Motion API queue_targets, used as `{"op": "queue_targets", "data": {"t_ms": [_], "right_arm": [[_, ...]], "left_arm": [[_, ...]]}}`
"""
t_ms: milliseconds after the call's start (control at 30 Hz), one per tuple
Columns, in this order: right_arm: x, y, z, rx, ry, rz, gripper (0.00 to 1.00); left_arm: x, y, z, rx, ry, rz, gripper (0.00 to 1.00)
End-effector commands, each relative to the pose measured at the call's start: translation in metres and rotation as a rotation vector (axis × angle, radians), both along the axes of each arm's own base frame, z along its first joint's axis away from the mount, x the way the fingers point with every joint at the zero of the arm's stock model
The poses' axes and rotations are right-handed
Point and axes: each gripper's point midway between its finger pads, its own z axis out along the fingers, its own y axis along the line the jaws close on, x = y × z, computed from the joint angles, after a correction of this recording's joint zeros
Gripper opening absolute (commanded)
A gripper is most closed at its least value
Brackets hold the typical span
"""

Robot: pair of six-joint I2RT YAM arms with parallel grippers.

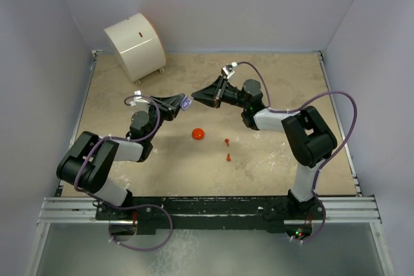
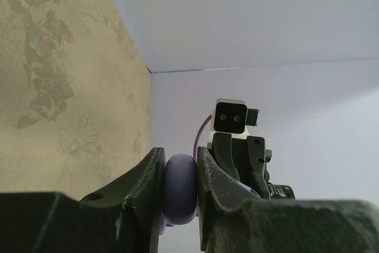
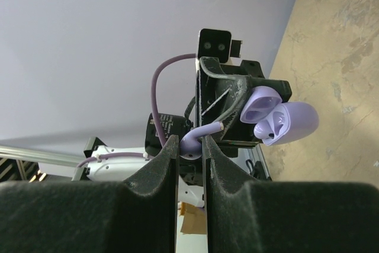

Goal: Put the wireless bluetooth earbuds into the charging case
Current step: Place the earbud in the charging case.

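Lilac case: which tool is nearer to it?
Left. The left tool grips the lilac case; the right tool, pinching a lilac earbud, faces it just apart.

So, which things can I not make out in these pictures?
Right wrist view: a lilac bit sits between the fingers of the right gripper; whether it is an earbud is unclear.
Left wrist view: the fingers of the left gripper hide the opening of the lilac charging case.
Top view: the red-orange earbuds are too small to show their pose.
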Motion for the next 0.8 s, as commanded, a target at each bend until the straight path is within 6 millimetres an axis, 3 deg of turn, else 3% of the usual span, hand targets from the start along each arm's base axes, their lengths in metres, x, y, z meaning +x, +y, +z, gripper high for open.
{"op": "queue_targets", "data": {"t_ms": [0, 767], "right_arm": [[-0.003, -0.002, 0.01, 0.031, -0.051, 0.017, 0.0], [-0.004, -0.002, 0.002, 0.023, -0.042, 0.02, 0.0]], "left_arm": [[0.002, -0.009, 0.04, -0.063, -0.124, -0.029, 0.0], [0.004, -0.014, 0.062, -0.071, -0.164, -0.033, 0.0]]}}
